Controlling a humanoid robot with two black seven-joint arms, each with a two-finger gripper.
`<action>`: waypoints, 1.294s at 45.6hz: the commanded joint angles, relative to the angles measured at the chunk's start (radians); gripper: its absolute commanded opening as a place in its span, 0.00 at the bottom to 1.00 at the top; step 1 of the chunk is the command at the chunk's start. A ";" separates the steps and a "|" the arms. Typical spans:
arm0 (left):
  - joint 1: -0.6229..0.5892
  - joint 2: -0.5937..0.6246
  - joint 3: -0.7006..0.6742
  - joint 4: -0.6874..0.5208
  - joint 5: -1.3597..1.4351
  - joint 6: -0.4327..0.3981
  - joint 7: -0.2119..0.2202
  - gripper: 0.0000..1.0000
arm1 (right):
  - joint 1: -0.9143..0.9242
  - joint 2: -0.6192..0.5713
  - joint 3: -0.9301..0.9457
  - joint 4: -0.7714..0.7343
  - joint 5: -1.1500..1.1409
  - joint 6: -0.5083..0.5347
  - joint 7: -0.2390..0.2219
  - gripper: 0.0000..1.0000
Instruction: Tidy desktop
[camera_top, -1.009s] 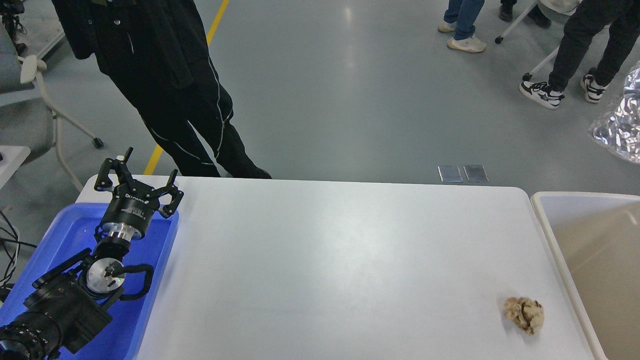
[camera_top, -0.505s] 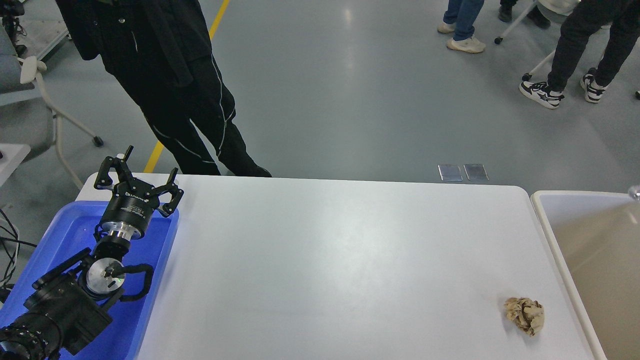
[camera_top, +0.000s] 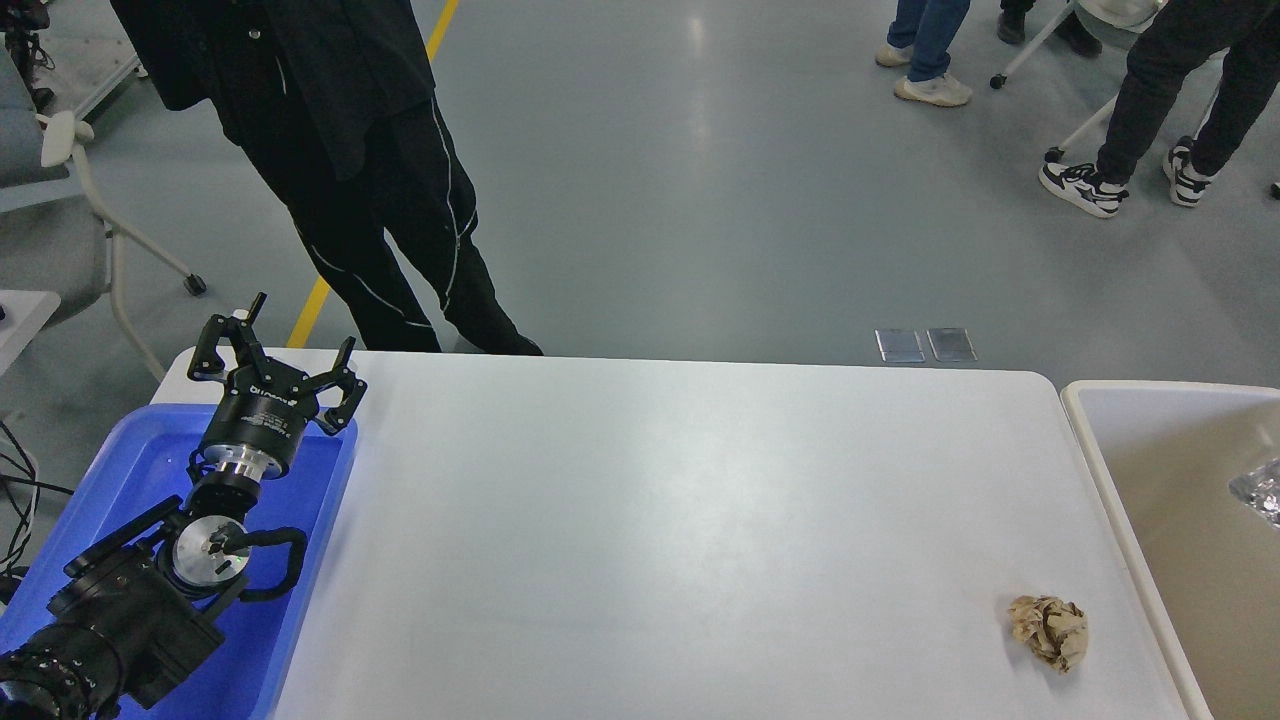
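Note:
The white desktop (camera_top: 660, 520) fills the middle of the head view. A crumpled beige paper ball (camera_top: 1048, 630) lies on it near the front right corner. My left gripper (camera_top: 283, 338) is open and empty; it hangs over the far end of the blue tray (camera_top: 110, 480) at the desktop's left edge, far from the ball. My right arm and gripper are out of view.
A white bin with a beige liner (camera_top: 1180, 500) stands against the desktop's right side, with a shiny silver crumpled piece (camera_top: 1260, 490) held over it. A person in black (camera_top: 370, 180) stands at the far left edge of the table. Other people stand further back right.
The shiny silver piece was carried from the upper right down to the bin. The person in black shifted slightly. My left arm and the paper ball have not moved.

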 joint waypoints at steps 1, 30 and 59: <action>0.000 0.000 0.000 0.000 0.000 -0.001 0.000 1.00 | -0.056 0.059 0.000 0.000 0.015 -0.027 -0.022 0.00; 0.000 0.000 0.000 0.000 0.000 0.001 0.000 1.00 | -0.056 0.063 -0.013 0.009 0.015 -0.101 -0.019 0.83; 0.000 0.000 0.000 0.000 0.000 -0.001 0.000 1.00 | 0.236 0.010 0.175 0.076 0.017 -0.098 0.006 1.00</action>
